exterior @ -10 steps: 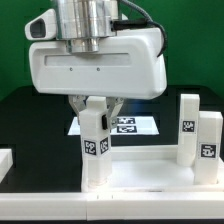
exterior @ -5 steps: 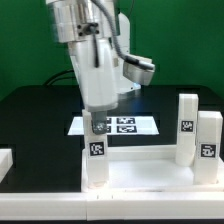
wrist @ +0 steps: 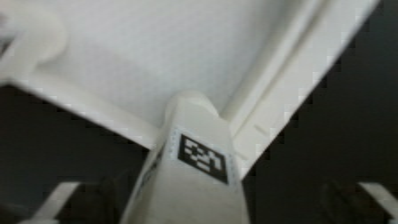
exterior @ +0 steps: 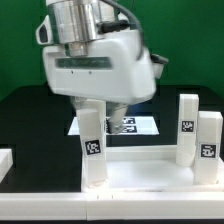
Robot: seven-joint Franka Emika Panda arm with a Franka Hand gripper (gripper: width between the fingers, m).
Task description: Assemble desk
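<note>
Gripper point(exterior: 98, 112) crowding one upright leg point(exterior: 93, 148), open tray floor beside it (two legs point(exterior: 187, 128) at exterior view's right)

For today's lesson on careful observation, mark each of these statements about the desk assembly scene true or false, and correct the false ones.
1. A white square leg block with a black-and-white tag stands upright at the corner of the white rimmed tray-like desk top on the exterior view's left. True.
2. The robot's gripper is directly above that leg. True.
3. No legs stand on the exterior view's right. False: two tagged white leg blocks stand there.
4. The flat white marker board lies on top of the desk top. False: it lies on the black table behind it.
5. The wrist view shows a red leg. False: the leg is white.
</note>
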